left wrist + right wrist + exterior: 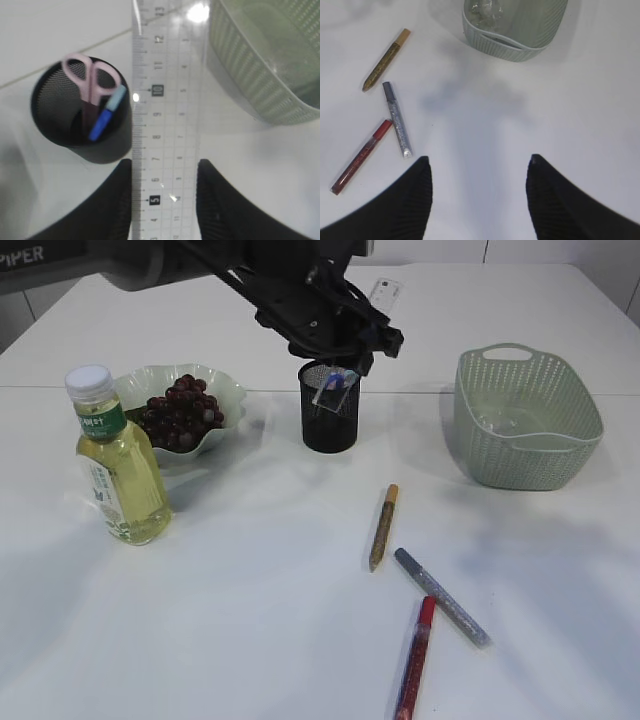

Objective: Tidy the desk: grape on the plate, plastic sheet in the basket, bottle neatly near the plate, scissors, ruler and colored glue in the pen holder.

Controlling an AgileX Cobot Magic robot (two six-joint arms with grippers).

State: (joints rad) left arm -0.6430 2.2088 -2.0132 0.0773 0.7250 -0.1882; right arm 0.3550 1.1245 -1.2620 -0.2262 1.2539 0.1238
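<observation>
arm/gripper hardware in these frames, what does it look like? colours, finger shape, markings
Black throughout. Left gripper and right gripper have broad, tapered matte fingers with fine ribbed texture. Exterior view shows black cables along the arm and white "PIPER" lettering at the top-left corner.

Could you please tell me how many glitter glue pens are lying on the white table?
3: the gold glitter glue pen nearest the holder, the silver glitter glue pen right of it, the red glitter glue pen at the front edge.
</observation>
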